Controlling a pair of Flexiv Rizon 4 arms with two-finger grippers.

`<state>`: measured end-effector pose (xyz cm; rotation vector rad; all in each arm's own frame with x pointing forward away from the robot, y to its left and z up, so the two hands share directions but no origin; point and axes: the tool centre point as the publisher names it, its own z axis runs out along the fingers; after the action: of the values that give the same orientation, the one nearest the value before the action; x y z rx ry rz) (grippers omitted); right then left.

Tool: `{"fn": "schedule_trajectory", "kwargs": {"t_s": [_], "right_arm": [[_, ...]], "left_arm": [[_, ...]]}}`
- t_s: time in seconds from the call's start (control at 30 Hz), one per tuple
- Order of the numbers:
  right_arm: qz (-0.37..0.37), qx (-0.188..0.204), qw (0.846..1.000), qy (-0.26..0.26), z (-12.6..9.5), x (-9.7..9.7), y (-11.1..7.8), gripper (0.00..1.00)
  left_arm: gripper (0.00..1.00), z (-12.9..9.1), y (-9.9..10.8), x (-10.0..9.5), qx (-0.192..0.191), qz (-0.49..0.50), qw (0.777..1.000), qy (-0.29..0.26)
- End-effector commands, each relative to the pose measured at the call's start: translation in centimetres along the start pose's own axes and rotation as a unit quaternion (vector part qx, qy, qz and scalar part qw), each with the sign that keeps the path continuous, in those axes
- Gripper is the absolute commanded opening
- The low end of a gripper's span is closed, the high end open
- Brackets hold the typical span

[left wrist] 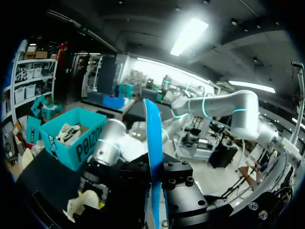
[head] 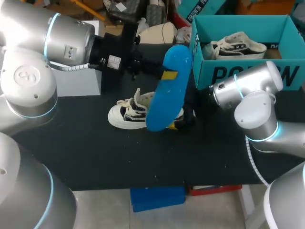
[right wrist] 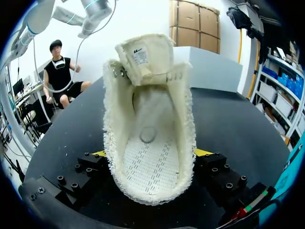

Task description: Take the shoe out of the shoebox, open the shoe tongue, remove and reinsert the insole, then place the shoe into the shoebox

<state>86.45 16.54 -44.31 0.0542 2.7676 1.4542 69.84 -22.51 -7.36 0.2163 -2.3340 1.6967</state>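
Blue insole (head: 164,105) hangs upright in left jaws above shoe (head: 126,113).

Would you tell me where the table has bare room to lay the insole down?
The front strip of the table, between the shoe and the near edge, is bare, as is the patch left of the shoe. It is crowded around the shoe, under the raised insole, and by the shoebox.
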Motion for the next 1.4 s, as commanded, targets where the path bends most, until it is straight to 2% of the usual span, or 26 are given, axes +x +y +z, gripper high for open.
{"fn": "schedule_trajectory", "kwargs": {"t_s": [0.03, 0.27, 0.37, 0.5, 0.6, 0.8, 0.83, 0.9, 0.97, 1.03, 1.1, 1.2, 1.4], "right_arm": [[0.001, 0.001, 1.0, 0.0, 0.6, 0.2, -0.6, 0.0], [0.001, 0.001, 1.0, 0.0, 0.6, 0.2, -0.6, 0.0], [0.001, 0.001, 1.0, 0.0, 0.6, 0.2, -0.6, 0.0], [0.001, 0.001, 1.0, 0.0, 0.6, 0.2, -0.6, 0.0], [0.001, 0.001, 1.0, 0.0, 0.6, 0.2, -0.6, 0.0], [0.001, 0.001, 1.0, 0.0, 0.6, 0.2, -0.6, 0.0], [0.001, 0.001, 1.0, 0.0, 0.6, 0.2, -0.6, 0.0], [0.001, 0.001, 1.0, 0.0, 0.6, 0.2, -0.6, 0.0], [0.001, 0.001, 1.0, 0.0, 0.6, 0.2, -0.6, 0.0], [0.001, 0.001, 1.0, 0.0, 0.6, 0.2, -0.6, 0.0], [0.001, 0.001, 1.0, 0.0, 0.6, 0.2, -0.6, 0.0], [0.001, 0.001, 1.0, 0.0, 0.6, 0.2, -0.6, 0.0], [0.001, 0.001, 1.0, 0.0, 0.6, 0.2, -0.6, 0.0]], "left_arm": [[0.0, -0.6, 0.2, 0.5, 0.0, 0.0, 1.0, -0.004], [0.0, -0.8, 0.1, 0.7, 0.002, -0.008, 1.0, 0.006], [0.0, -1.0, -0.6, 1.4, 0.039, -0.032, 0.998, 0.036], [0.0, -1.5, -1.9, 2.6, 0.083, -0.042, 0.995, 0.039], [0.0, -1.7, -3.0, 3.7, 0.099, -0.042, 0.993, 0.041], [0.0, -1.8, -5.0, 5.7, 0.096, -0.032, 0.994, 0.046], [0.0, -1.9, -5.5, 6.2, 0.109, -0.051, 0.991, 0.06], [0.0, -2.1, -6.1, 6.8, 0.102, -0.037, 0.993, 0.041], [0.0, -2.3, -7.0, 8.0, 0.117, -0.049, 0.99, 0.059], [0.0, -2.4, -7.7, 8.8, 0.111, -0.028, 0.992, 0.049], [0.0, -2.5, -8.6, 9.9, 0.124, -0.025, 0.989, 0.073], [0.0, -2.7, -9.6, 10.9, 0.133, -0.012, 0.988, 0.079], [0.0, -2.9, -10.6, 11.8, 0.144, 0.002, 0.986, 0.083]]}}
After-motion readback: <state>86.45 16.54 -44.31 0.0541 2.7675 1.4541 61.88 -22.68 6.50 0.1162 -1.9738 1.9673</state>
